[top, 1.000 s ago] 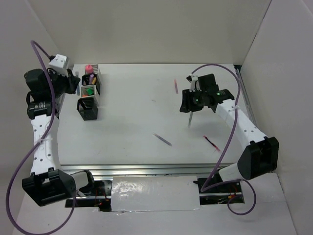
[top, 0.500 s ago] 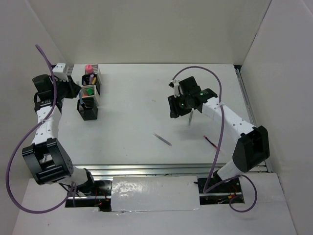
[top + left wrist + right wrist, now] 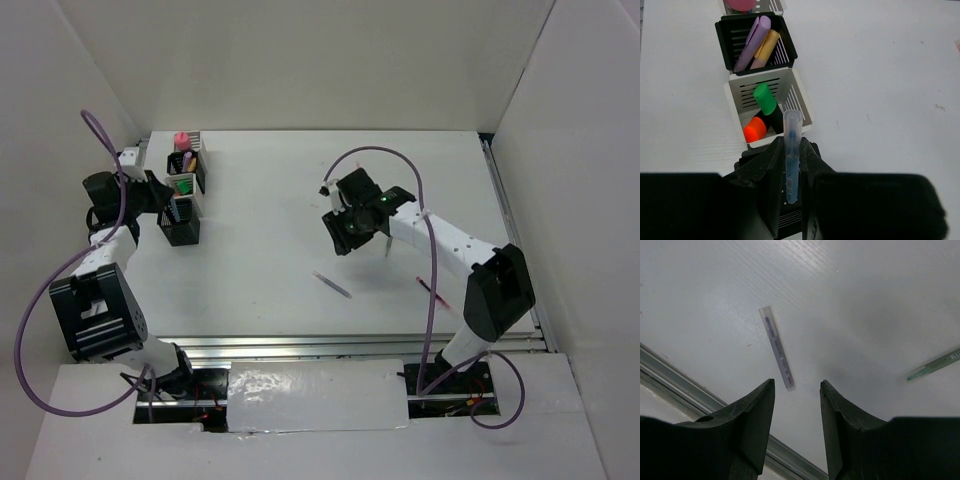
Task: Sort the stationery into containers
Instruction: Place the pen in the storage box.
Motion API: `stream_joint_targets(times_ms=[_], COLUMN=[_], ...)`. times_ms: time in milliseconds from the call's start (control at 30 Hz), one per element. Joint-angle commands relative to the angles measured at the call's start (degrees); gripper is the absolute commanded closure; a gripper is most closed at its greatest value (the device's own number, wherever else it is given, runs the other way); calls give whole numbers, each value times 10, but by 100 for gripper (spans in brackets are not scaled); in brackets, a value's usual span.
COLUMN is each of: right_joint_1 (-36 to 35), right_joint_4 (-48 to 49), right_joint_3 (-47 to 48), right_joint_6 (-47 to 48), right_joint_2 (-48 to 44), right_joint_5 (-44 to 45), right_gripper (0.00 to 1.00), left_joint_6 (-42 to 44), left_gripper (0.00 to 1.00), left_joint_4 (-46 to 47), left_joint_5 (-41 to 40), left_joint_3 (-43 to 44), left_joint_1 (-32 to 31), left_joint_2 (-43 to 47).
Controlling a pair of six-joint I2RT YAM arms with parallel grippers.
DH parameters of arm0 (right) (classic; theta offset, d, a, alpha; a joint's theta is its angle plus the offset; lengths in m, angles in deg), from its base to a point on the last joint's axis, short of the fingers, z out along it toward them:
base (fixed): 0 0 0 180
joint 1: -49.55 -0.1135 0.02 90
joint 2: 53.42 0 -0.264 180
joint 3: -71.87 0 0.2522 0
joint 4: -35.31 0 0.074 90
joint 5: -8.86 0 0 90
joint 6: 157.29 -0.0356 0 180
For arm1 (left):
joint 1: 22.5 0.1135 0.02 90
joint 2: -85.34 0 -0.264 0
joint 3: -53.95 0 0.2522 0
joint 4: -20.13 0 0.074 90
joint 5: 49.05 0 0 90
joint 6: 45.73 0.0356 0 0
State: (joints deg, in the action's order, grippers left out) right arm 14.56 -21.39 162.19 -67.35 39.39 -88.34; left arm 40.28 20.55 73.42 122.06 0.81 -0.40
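Clamping a blue pen [image 3: 791, 131], left gripper [image 3: 792, 162] hangs over black cup [image 3: 181, 231] at left edge; right gripper [image 3: 796, 386] gapes half-open over grey pen [image 3: 776, 347].

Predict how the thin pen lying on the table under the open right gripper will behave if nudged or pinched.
The thin pen looks straight and slender, so probably stiff and light. Its round-looking barrel lies flat on the smooth table, so a nudge would likely roll or skid it. The right gripper may get little height to pinch.

Bright, even light; soft shadows, sharp focus.
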Motion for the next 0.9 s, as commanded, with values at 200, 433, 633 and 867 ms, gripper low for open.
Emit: stream_joint_targets(times_ms=[200,433,633,867], right_joint_1=[-30,-59,-84,-106], right_joint_4=[-16,-28,-31,-77], right_joint_3=[40,68,82,156], right_joint_6=[10,3,1,1], right_joint_2=[36,81,113,206], right_joint_5=[39,51,67,64], right_gripper=[51,50,52,57], left_joint_6=[-20,-16,-73,-28], left_gripper=[66,48,47,47], left_joint_4=[78,58,81,-4], left_joint_5=[14,19,46,105], left_joint_3=[-21,-16,-19,-7], left_joint_1=[0,2,24,33], left_joint_2=[-4,6,50,151])
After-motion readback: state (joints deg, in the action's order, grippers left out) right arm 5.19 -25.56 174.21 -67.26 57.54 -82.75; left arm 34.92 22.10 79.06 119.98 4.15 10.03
